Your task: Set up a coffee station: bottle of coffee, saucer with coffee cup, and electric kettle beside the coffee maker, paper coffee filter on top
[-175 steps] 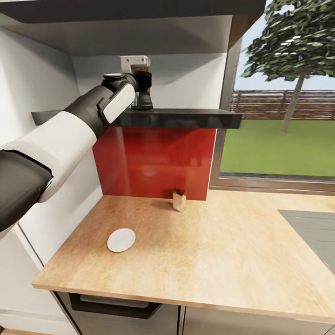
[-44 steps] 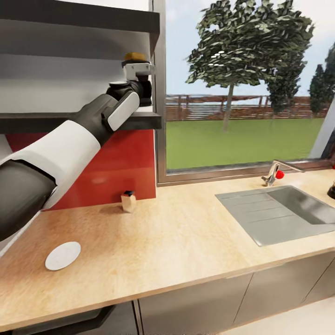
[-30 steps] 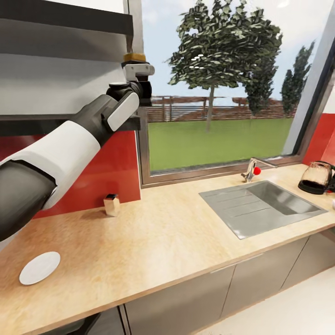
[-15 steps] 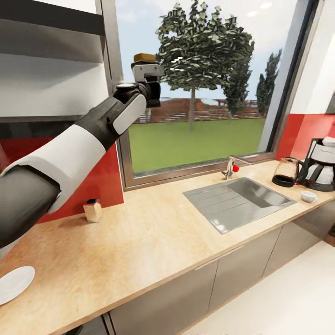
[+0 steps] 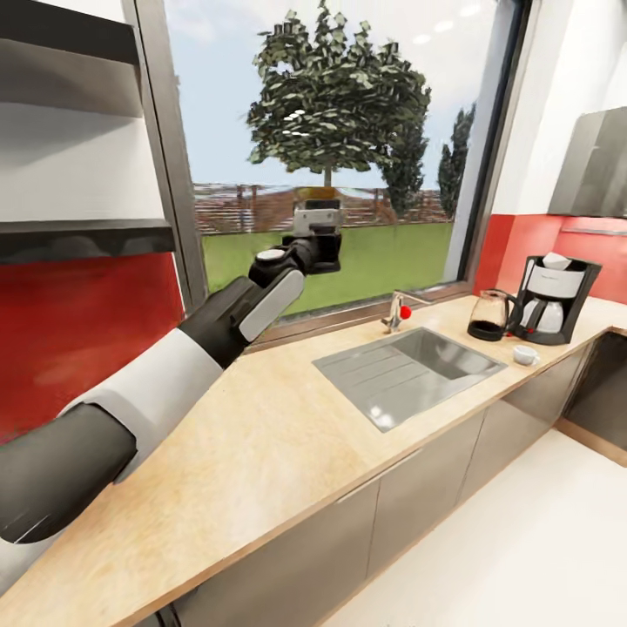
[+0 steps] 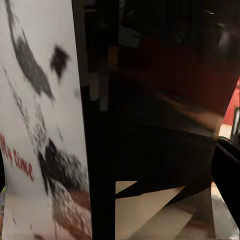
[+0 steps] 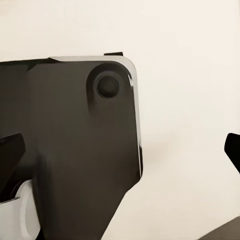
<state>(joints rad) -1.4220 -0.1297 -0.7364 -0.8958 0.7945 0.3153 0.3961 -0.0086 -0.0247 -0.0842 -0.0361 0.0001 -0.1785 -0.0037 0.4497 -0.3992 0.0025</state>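
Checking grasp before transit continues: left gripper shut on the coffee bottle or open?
Shut on it: the left gripper holds the coffee bottle clear of the counter.

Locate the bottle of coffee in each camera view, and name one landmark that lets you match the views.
Head view: bottle of coffee centre, before the window, its tan lid above the left gripper holding it.
Left wrist view: its white speckled label beside a dark finger.
Right wrist view: dark robot housing against a pale surface.
Shared landmark: the left gripper.
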